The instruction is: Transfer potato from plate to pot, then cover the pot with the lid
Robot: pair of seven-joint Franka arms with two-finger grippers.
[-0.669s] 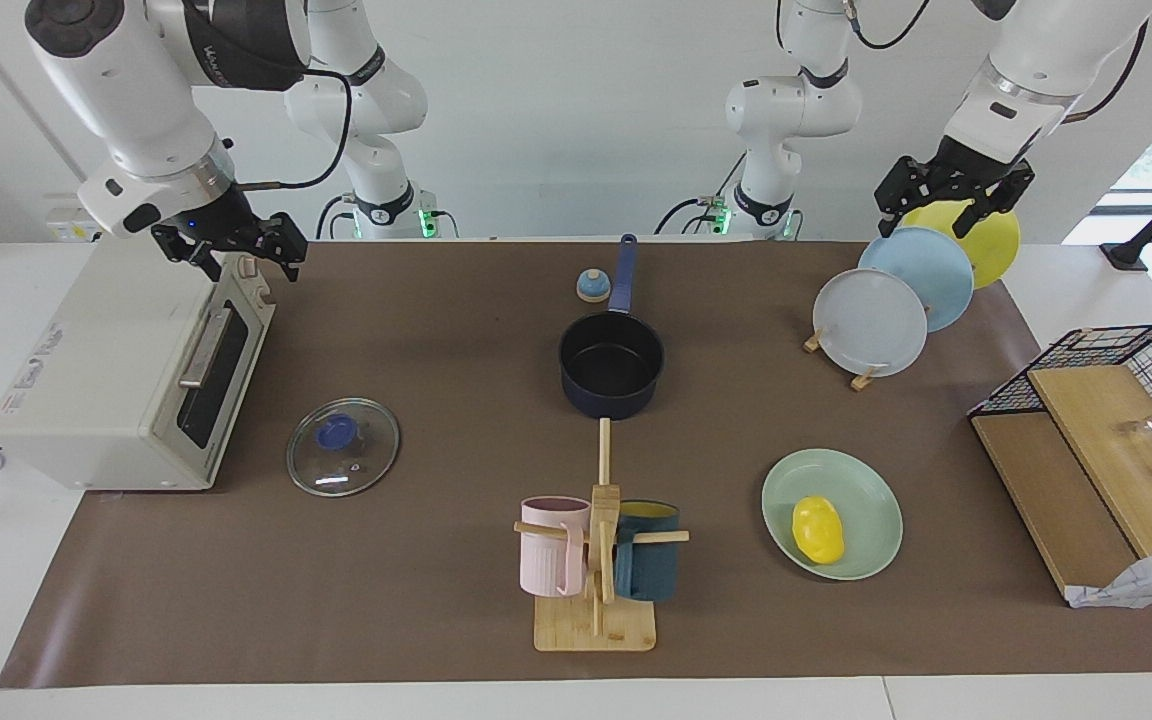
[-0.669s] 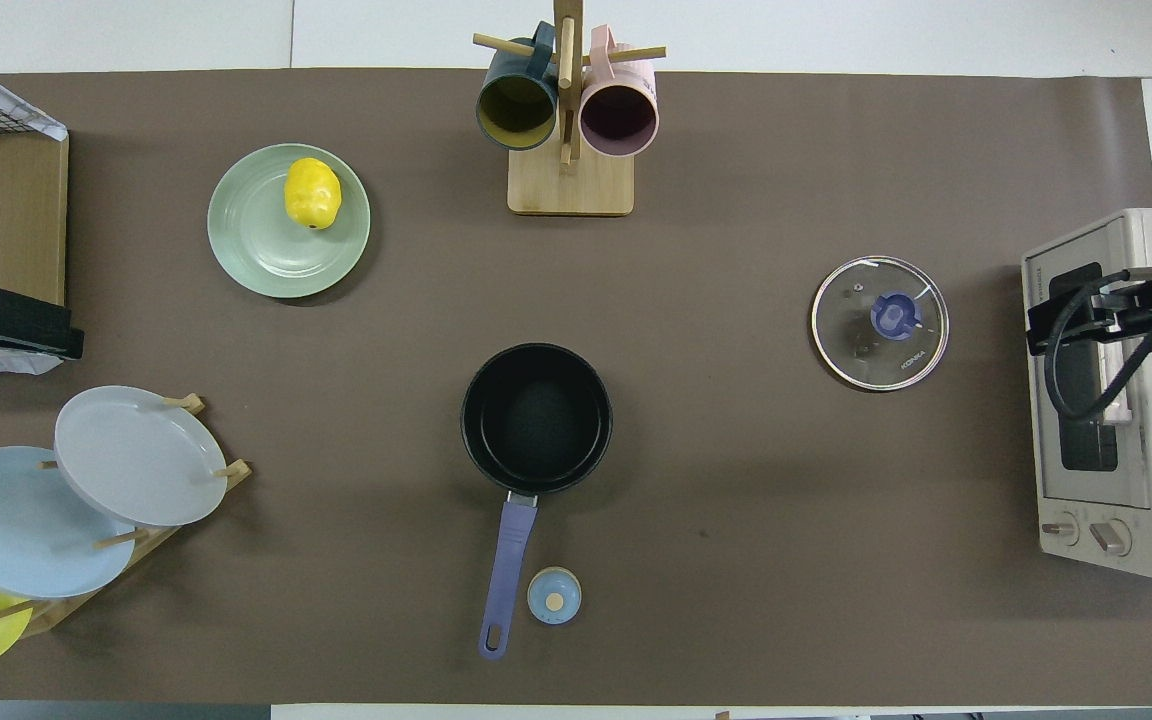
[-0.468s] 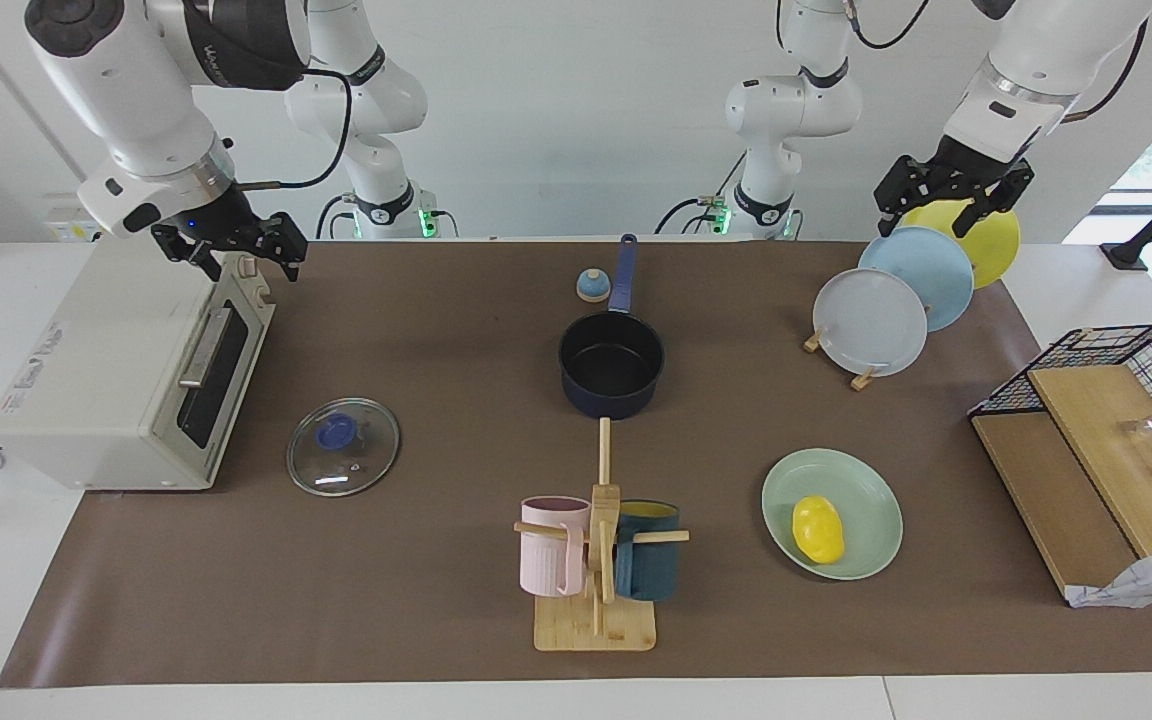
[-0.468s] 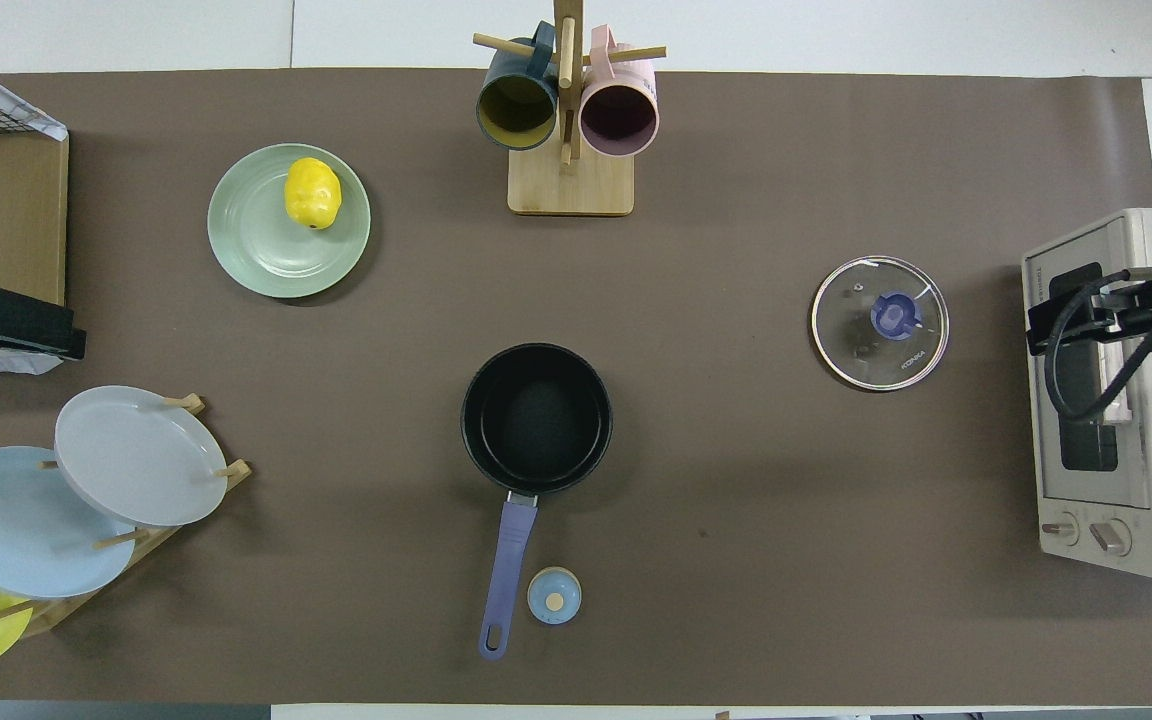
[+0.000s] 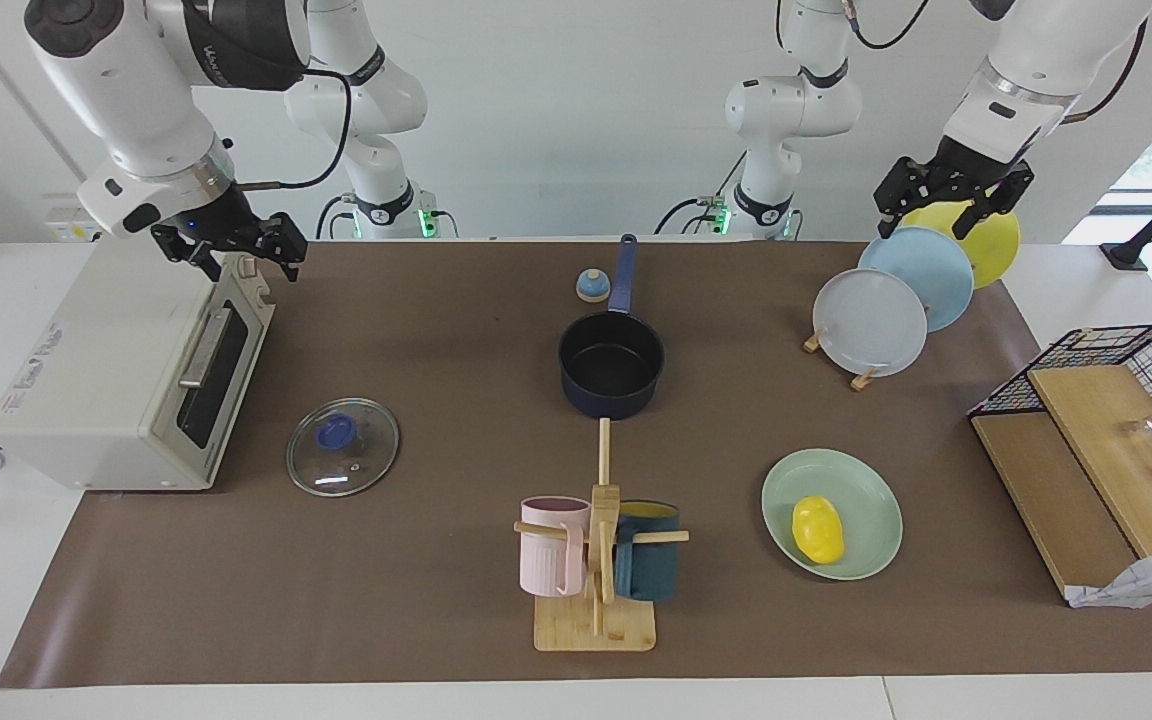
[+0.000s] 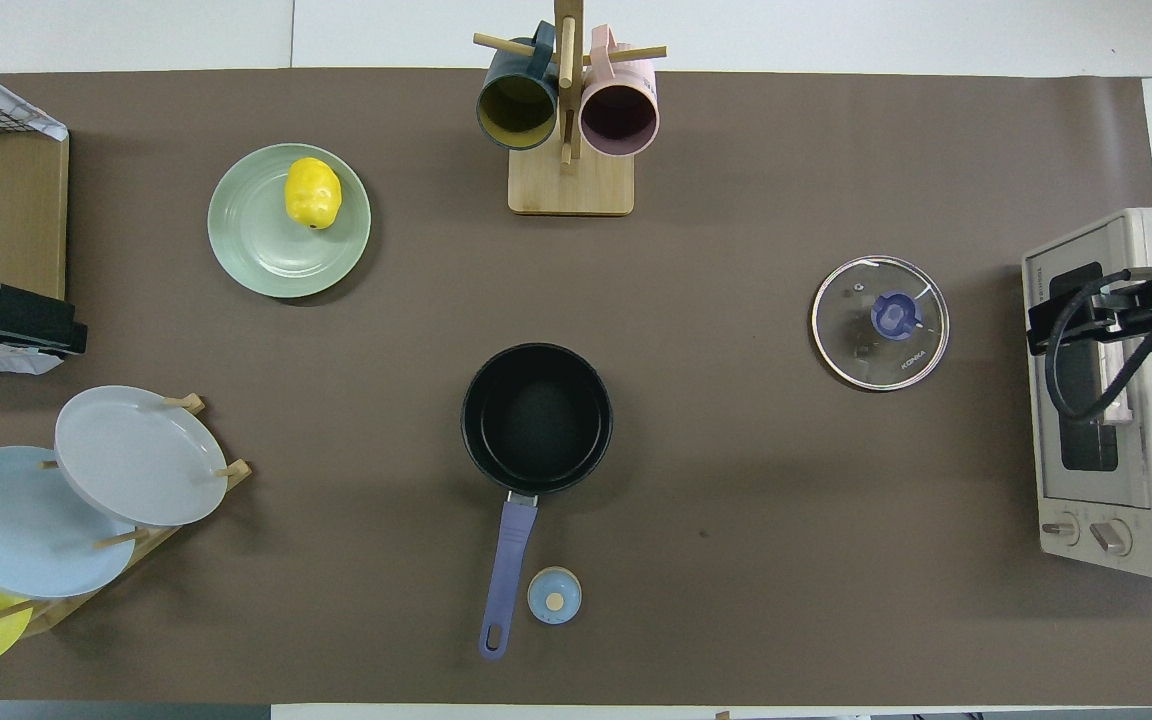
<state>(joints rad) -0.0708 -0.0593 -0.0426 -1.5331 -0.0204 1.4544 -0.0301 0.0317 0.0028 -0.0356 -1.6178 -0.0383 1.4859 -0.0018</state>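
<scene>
The yellow potato [image 5: 817,528] [image 6: 312,193] lies on the mint-green plate [image 5: 866,485] [image 6: 261,250] toward the left arm's end of the table. The navy pot [image 5: 611,362] [image 6: 536,418] stands mid-table, empty, with its blue handle pointing toward the robots. The glass lid [image 5: 343,446] [image 6: 880,322] lies flat on the mat in front of the toaster oven. My left gripper [image 5: 948,208] [image 6: 6,322] is open and empty, raised over the plate rack. My right gripper [image 5: 236,256] [image 6: 1086,310] is open and empty, raised over the toaster oven.
A toaster oven [image 5: 116,370] stands at the right arm's end. A mug tree [image 5: 596,560] with two mugs stands farther out than the pot. A rack of plates [image 5: 886,300], a small blue-and-tan dome [image 5: 591,286] and a wire basket with wooden boards [image 5: 1086,440] also stand here.
My left gripper has crept very slightly over the plate rack. Nothing else has moved.
</scene>
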